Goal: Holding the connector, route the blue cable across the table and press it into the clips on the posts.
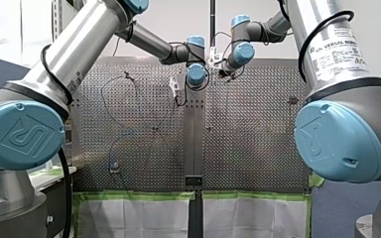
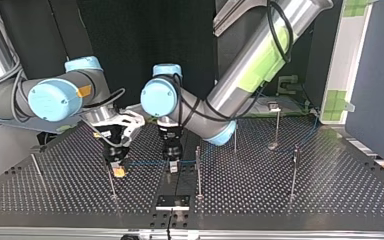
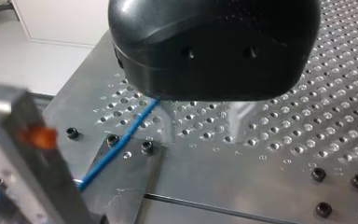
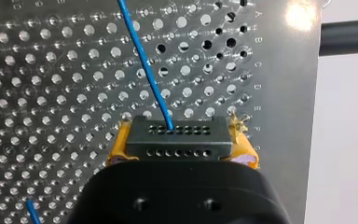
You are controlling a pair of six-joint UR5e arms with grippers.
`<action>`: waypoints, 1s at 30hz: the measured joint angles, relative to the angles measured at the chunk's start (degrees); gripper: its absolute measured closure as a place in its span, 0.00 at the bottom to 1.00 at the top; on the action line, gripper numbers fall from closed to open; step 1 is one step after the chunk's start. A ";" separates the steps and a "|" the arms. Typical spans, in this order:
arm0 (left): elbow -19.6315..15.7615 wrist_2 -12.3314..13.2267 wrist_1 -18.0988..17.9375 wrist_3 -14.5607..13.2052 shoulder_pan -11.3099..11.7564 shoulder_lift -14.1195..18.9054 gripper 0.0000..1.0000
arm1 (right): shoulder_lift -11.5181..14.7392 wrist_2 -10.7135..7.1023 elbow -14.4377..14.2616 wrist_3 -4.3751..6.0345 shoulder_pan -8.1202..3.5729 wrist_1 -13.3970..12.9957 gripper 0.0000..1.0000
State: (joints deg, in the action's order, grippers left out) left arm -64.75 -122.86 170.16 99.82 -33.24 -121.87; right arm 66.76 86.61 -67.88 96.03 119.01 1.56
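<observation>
My right gripper (image 4: 182,148) has its yellow pads (image 4: 118,150) shut on the dark, hole-studded connector (image 4: 177,133). The blue cable (image 4: 147,65) leaves the connector's face and runs out over the perforated plate. In the top view my right gripper (image 2: 118,169) hangs low at centre left, beside a thin post (image 2: 111,181). From there the cable (image 2: 147,163) runs level to my left gripper (image 2: 173,164), which stands upright right at it. In the left wrist view the black gripper body hides where the cable (image 3: 119,145) goes under it.
Several thin posts stand on the plate, among them one (image 2: 198,170) just beside my left gripper and others (image 2: 294,172) (image 2: 276,125) at the top view's right. A small black plate (image 2: 172,201) lies at that view's near edge. Slack cable (image 1: 119,144) loops over the front view's left half.
</observation>
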 joint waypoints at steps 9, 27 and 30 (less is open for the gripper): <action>-0.01 -1.17 0.47 0.91 -0.97 0.02 1.00 | 0.00 -0.02 -0.20 -0.11 0.31 0.16 1.00; -4.98 -5.90 2.16 2.49 -3.18 3.12 1.00 | 0.53 0.03 -3.16 -0.21 1.12 0.25 1.00; -6.48 -5.80 0.73 2.12 -3.34 4.59 1.00 | 1.18 0.06 -4.27 -0.21 1.38 0.22 1.00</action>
State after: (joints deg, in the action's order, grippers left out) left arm -71.24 -128.66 170.89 101.94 -36.58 -117.28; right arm 67.95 86.66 -72.14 95.81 120.39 1.78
